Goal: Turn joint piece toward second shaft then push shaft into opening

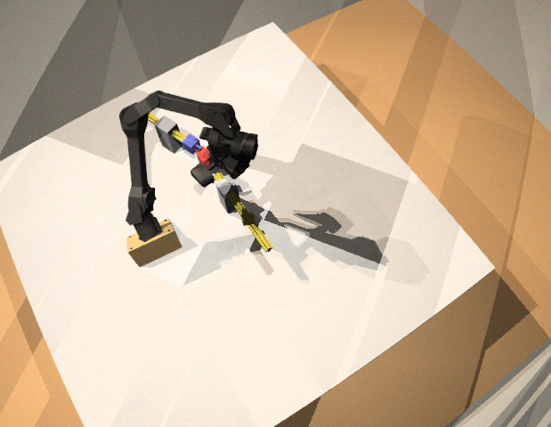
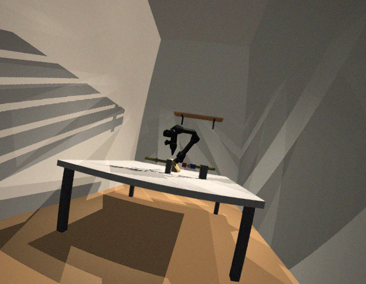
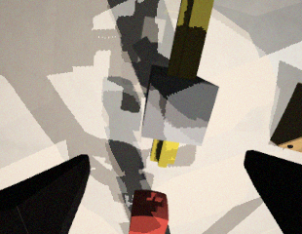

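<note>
The red joint piece [image 1: 204, 157] [image 2: 185, 165] [image 3: 150, 216] sits on a blue hinge part [image 1: 190, 142] at the end of the first yellow shaft [image 1: 178, 134], which is fixed in a grey block [image 1: 167, 132] [image 2: 203, 171]. The second yellow shaft [image 1: 255, 229] [image 2: 152, 158] [image 3: 198, 16] runs through the second grey block [image 1: 226, 197] [image 2: 168, 166] [image 3: 180, 112]. Its tip [image 3: 166, 152] stands a short gap from the red piece. My gripper [image 1: 211, 163] [image 2: 172, 151] [image 3: 169, 161] is open and empty. It hangs above that gap, touching nothing.
The arm's wooden base [image 1: 153, 245] [image 3: 293, 120] stands on the white table [image 1: 339, 257] [image 2: 207, 189] near the shafts. A wall shelf [image 2: 198, 116] hangs behind the table. Hard shadows cross the table top.
</note>
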Tool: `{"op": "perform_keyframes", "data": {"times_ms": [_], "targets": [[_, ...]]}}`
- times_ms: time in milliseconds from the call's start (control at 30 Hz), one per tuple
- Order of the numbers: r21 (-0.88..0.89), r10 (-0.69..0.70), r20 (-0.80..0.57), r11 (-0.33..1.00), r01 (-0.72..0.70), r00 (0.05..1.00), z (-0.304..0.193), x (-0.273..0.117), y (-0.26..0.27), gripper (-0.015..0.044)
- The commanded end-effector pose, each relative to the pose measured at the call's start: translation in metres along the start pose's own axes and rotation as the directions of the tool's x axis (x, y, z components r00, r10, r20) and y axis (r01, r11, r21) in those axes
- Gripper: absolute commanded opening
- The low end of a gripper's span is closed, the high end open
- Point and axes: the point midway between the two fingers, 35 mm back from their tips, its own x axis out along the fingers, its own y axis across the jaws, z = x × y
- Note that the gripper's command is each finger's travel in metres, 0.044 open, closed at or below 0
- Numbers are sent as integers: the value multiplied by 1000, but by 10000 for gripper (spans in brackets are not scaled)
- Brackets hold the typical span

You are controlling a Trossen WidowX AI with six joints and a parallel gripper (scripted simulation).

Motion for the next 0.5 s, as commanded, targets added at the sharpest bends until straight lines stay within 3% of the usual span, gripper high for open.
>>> {"op": "perform_keyframes", "data": {"times_ms": [0, 467], "targets": [[-108, -4, 8, 994, 5, 1000, 17, -2, 0, 440], [-554, -10, 43, 832, 32, 999, 86, -12, -5, 440]]}}
